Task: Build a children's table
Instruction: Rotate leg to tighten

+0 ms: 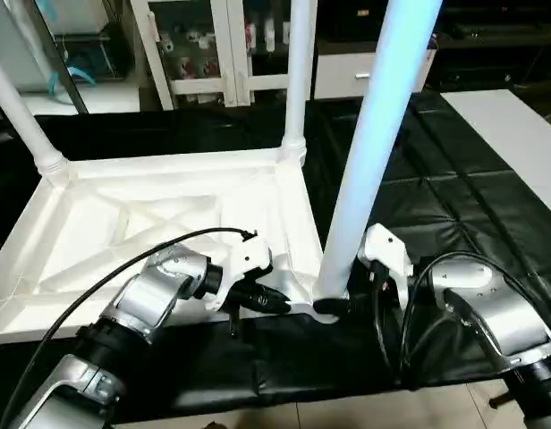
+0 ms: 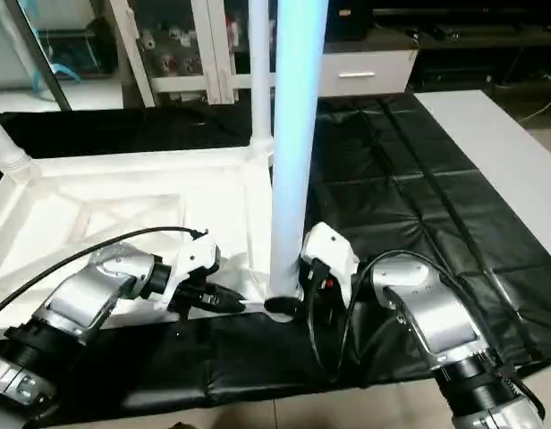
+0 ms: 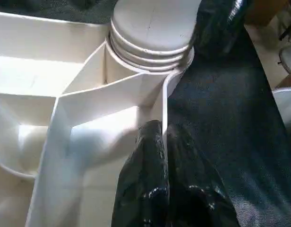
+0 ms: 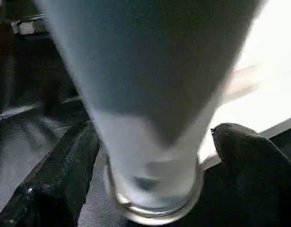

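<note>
- Labels/writing: none legible on tabletop, legs or arms.
- Tabletop [image 1: 159,223]: white plastic, lying upside down w/ ribbed underside up, on black-covered work table [image 1: 436,206]. Occupies approx. 9 to 12 o'clock of head view.
- Legs fitted: three seen standing up from corner sockets. Far-left leg [image 1: 21,116] at approx. 10 o'clock, tilted. Far-right leg [image 1: 298,76] at approx. 12 o'clock, upright. Near-right leg [image 1: 369,152] at approx. 1 o'clock from frame ctr, base at approx. 5 o'clock, bluish cast, leaning slightly.
- Near-right corner socket [image 3: 150,33]: ribbed collar visible in L wrist view, leg base seated in it.
- Left gripper [image 1: 274,302]: jaws pressed together, narrow. L wrist view shows the two black fingers [image 3: 150,189] straddling the thin near-edge wall of tabletop, touching it, just beside the near-right socket. Wall clamped between them.
- Tabletop rel. to left gripper: rim directly at fingertips; socket at approx. 12 o'clock from tips in L wrist view.
- Right gripper [image 4: 150,156]: jaws wide, one finger [image 4: 55,175] each side of near-right leg base, gaps visible both sides, not touching leg.
- Leg rel. to right gripper: between the fingers, rising away from them; in head view gripper at approx. 3 o'clock of leg base, just beside it.
- Background, 12 o'clock: white shelving [image 1: 213,45], drawer unit [image 1: 360,76]. White surface [image 1: 517,134] at 2 o'clock.
</note>
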Robot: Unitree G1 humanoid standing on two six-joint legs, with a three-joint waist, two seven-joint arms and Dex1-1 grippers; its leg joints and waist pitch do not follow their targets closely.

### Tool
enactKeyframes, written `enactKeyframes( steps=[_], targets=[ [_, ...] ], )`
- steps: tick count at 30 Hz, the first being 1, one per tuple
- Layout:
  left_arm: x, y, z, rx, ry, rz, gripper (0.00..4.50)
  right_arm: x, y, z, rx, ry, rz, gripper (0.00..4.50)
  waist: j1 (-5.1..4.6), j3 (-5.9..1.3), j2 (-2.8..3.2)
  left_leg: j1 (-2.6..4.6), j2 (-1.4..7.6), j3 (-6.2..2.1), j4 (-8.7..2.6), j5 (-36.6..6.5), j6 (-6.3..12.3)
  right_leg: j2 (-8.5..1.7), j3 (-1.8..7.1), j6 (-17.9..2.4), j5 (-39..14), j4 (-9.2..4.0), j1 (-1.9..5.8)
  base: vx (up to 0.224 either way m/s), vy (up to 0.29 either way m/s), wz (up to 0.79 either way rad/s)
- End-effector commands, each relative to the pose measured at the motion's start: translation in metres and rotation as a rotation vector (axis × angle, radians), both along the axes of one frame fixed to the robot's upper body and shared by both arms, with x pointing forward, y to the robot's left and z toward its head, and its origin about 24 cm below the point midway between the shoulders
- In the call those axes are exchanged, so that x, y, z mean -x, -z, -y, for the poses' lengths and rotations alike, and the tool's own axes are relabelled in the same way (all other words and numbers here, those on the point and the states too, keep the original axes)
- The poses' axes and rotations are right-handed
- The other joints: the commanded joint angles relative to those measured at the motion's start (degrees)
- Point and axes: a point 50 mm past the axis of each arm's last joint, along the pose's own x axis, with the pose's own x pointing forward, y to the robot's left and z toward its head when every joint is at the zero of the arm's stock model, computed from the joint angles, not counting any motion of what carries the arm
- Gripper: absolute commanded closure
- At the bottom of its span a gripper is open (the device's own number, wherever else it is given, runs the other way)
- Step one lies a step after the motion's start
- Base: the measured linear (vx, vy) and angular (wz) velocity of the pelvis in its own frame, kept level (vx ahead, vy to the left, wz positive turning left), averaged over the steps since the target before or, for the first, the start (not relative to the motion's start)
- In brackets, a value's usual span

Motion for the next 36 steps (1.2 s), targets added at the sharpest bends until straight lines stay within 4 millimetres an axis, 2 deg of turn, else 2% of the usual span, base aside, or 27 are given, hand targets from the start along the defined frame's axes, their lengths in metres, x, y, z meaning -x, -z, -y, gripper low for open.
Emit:
enactKeyframes(
  steps=[1,7,9,12,15,16,17,23,31,34,36],
  targets=[
    [0.01,0.01,0.004,-0.04,0.065,-0.069,4.5,0.001,-0.006,-0.003,0.0,-0.044,0.005,0.54,-0.23,-2.81,-0.33,0.93,3.23,-1.31,-4.12,-10.4,2.99,-2.78,1.88,-15.0,-4.5,-3.09,1.95,0.0,0.0,0.0],
    [0.01,0.01,0.003,-0.045,0.058,-0.07,4.5,0.002,-0.004,-0.002,0.019,-0.061,-0.008,1.1,-0.18,-2.88,-0.42,0.94,3.22,-1.33,-3.96,-9.6,3.45,-2.77,1.83,-15.1,-4.2,-2.99,2.01,0.0,0.0,0.0],
    [0.01,0.01,0.003,-0.046,0.056,-0.071,4.5,0.002,-0.003,-0.002,0.02,-0.062,-0.01,1.12,-0.15,-2.9,-0.41,0.99,3.23,-1.31,-3.91,-9.3,3.52,-2.76,1.84,-15.2,-4.1,-2.98,1.99,0.0,0.0,0.0],
    [0.011,0.011,0.002,-0.047,0.054,-0.072,4.5,0.002,-0.003,-0.003,0.021,-0.065,-0.012,1.53,-0.1,-2.91,-0.49,0.94,3.22,-1.3,-3.84,-9.0,3.79,-2.78,1.82,-15.3,-4.0,-2.91,2.01,0.0,0.0,0.0],
    [0.011,0.011,0.002,-0.048,0.054,-0.074,4.5,0.003,-0.002,-0.003,0.026,-0.072,-0.014,1.65,-0.11,-2.84,-0.46,0.94,3.18,-1.29,-3.86,-9.7,3.58,-2.75,1.83,-15.2,-5.1,-3.0,1.98,0.0,0.0,0.0],
    [0.011,0.011,0.003,-0.047,0.055,-0.075,4.5,0.003,-0.002,-0.003,0.029,-0.076,-0.016,1.88,-0.12,-2.87,-0.48,0.92,3.2,-1.35,-3.87,-9.9,3.43,-2.79,1.84,-15.1,-5.5,-2.98,2.04,0.0,0.0,0.0],
    [0.011,0.011,0.003,-0.047,0.054,-0.075,4.5,0.003,-0.002,-0.003,0.03,-0.076,-0.016,1.93,-0.1,-2.85,-0.5,0.94,3.18,-1.32,-3.85,-9.9,3.39,-2.78,1.85,-15.0,-5.6,-3.02,1.99,0.0,0.0,0.0],
    [0.012,0.012,0.003,-0.047,0.055,-0.079,4.5,0.004,0.001,-0.001,0.038,-0.081,-0.022,2.05,-0.18,-2.79,-0.48,0.96,3.17,-1.4,-3.91,-11.3,2.64,-2.76,1.9,-14.5,-7.6,-3.13,1.92,0.0,0.0,0.0],
    [0.012,0.012,0.003,-0.047,0.051,-0.08,4.5,0.006,0.005,-0.003,0.033,-0.077,-0.04,2.07,-0.18,-2.89,-0.51,0.88,3.08,-1.37,-3.74,-10.2,3.2,-2.72,1.86,-14.7,-6.2,-2.99,1.98,0.0,0.0,0.0],
    [0.007,0.012,0.006,-0.035,0.011,-0.059,4.5,0.0,0.009,-0.007,0.0,0.007,-0.038,2.07,-0.29,-2.82,-0.47,0.86,3.1,-1.36,-3.79,-10.5,3.14,-2.76,1.88,-14.8,-6.9,-3.06,1.9,0.0,0.0,0.0],
    [0.0,0.012,0.011,-0.03,-0.05,-0.03,4.5,-0.009,0.015,-0.012,-0.028,0.136,-0.026,2.07,-0.67,-2.54,-0.57,0.88,2.92,-1.36,-3.99,-13.2,2.04,-2.7,1.85,-14.4,-10.9,-3.45,1.61,0.0,0.0,0.0]
  ],
)
